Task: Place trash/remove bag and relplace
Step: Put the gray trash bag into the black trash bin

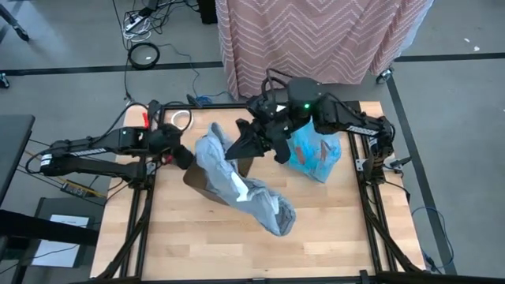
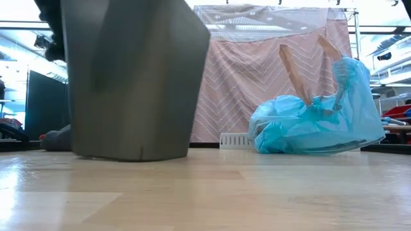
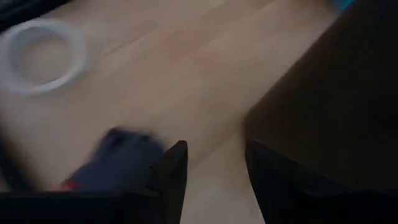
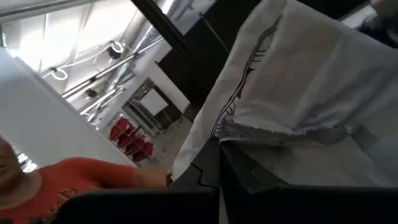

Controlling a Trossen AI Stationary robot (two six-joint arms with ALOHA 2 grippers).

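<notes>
Right now I am working around the grey bin [image 2: 135, 77], which is standing on the wooden bench [image 1: 189, 244] between my two arms. My right jaws are clamping shut on the edge of a pale grey bag [image 1: 237, 183], high above the bin. My right wrist view is showing that crinkled pale film [image 4: 298, 81] pinched right at my fingertips. The pale bag is hanging in the air above the bin, its loose end clear of the bench.

My left arm [image 1: 95, 150] is reaching in from the other side of the bin. My left jaws are standing partly open and holding nothing, hovering low over the bench just beside the bin's dark wall [image 3: 336, 93]. A white tape ring [image 3: 40, 62] is lying on the bench beyond them, away from the bin, and a small dark grey-blue lump [image 3: 118, 163] is sitting close by my left fingers [image 3: 171, 177].

As for the trash [image 1: 319, 158], it is sitting inside a blue bag [image 2: 314, 125] on the bench, near the bin but apart from it, on my right arm's side. Brown lumps are showing through the blue film, and flat brown cardboard strips [image 2: 292, 70] are poking up out of the top.
</notes>
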